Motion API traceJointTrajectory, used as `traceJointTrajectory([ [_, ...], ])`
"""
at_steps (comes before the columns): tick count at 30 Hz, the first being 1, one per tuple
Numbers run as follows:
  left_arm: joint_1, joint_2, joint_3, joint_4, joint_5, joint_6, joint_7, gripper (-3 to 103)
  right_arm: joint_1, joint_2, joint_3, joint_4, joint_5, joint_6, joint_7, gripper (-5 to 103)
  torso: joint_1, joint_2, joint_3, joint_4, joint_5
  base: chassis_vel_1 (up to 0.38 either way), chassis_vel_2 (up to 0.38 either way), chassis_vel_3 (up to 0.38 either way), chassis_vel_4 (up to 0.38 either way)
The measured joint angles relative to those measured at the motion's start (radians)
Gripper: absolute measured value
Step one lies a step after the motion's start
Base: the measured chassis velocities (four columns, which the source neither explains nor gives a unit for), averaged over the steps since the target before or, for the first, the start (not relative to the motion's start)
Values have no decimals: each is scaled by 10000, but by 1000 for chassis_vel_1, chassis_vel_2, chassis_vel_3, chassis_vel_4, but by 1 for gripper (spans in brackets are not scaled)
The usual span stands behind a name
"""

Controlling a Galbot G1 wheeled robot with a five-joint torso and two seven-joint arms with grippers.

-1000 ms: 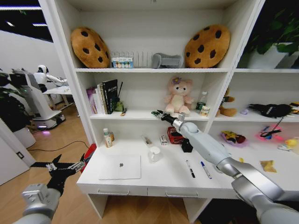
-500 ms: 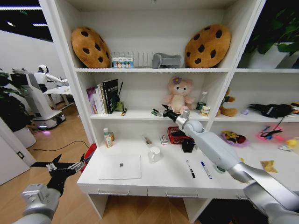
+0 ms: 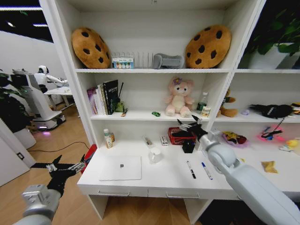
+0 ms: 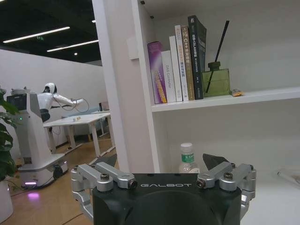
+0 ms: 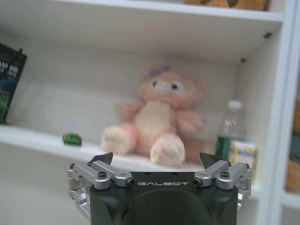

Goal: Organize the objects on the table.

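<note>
The white shelving unit (image 3: 140, 70) rises from the back of the long white bench (image 3: 164, 180), and most of what needs sorting lies on that bench. The silver laptop (image 3: 120, 168) sits closed near the front left, well apart from the two pens (image 3: 191, 169) lying side by side toward the right. A small green-labelled jar (image 3: 205, 111) stands on the middle shelf beside a water bottle (image 3: 201, 101), right of the pink plush bear (image 3: 178, 97). The little green item (image 3: 155, 114) rests on that same shelf, just left of the bear, touching nothing.

The right tool (image 3: 190, 125) hangs empty with its fingers spread, in front of the shelf and below its level, above the red basket (image 3: 179, 136). The left tool (image 3: 58, 167) waits open and empty off the bench's left end.

Judging by this, the green item is placed. A clean retreat means drawing straight back from the shelf edge, clear of the bear and basket, before dropping toward the pens.
</note>
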Motion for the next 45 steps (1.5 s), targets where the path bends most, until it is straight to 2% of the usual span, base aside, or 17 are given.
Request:
traceJointTrajectory([
  [1,0,0,1,0,0,0,3,100,-898,338,468,239,-234,105,4,100,0,0,0,-4,3,0,0,0,0],
  [2,0,0,1,0,0,0,3,100,-898,338,468,239,-234,105,4,100,0,0,0,-4,3,0,0,0,0],
  [3,0,0,1,0,0,0,2,100,-1522,607,758,416,-396,198,5,100,0,0,1,-5,6,0,0,0,0],
  [4,0,1,2,0,0,0,3,100,-2635,1220,1168,704,-727,435,-13,100,-1,1,0,-5,-4,0,0,0,0],
  [5,0,1,2,0,0,0,3,100,-2635,1220,1168,704,-727,435,-13,100,-1,1,0,-5,-4,0,0,0,0],
  [7,-1,0,0,0,0,0,1,100,-4054,2215,1510,823,-1205,866,-297,100,-1,1,0,-4,-2,0,0,0,0],
  [8,-1,0,0,0,0,0,1,100,-4054,2215,1510,823,-1205,866,-297,100,-1,1,0,-4,-2,0,0,0,0],
  [9,-1,0,0,0,0,0,2,100,-4480,2721,1534,611,-1312,1070,-463,100,-2,2,0,-5,-4,0,0,0,0],
  [12,0,0,1,0,0,0,2,100,-4553,3095,1436,220,-1121,1054,-512,100,-2,2,0,-5,0,0,0,0,0],
  [16,-1,0,1,0,0,0,2,100,-3855,2951,1150,-416,-531,590,-448,100,-1,0,2,0,-2,0,0,0,0],
  [22,0,0,1,0,0,0,2,100,-2676,2609,683,-1351,-132,193,-392,100,2,-2,3,1,-1,0,0,0,0],
  [33,-1,0,1,0,0,0,2,100,-1592,2472,-87,-2361,205,1,-536,100,1,-2,3,-1,-2,0,0,0,0],
  [39,0,0,1,0,0,-1,2,100,-814,2539,-695,-3479,255,60,-566,100,1,-2,3,-2,0,0,0,0,0],
  [45,0,0,1,0,0,0,2,100,352,2447,-1588,-4180,941,-749,-366,100,2,-2,3,-1,-2,0,0,0,0],
])
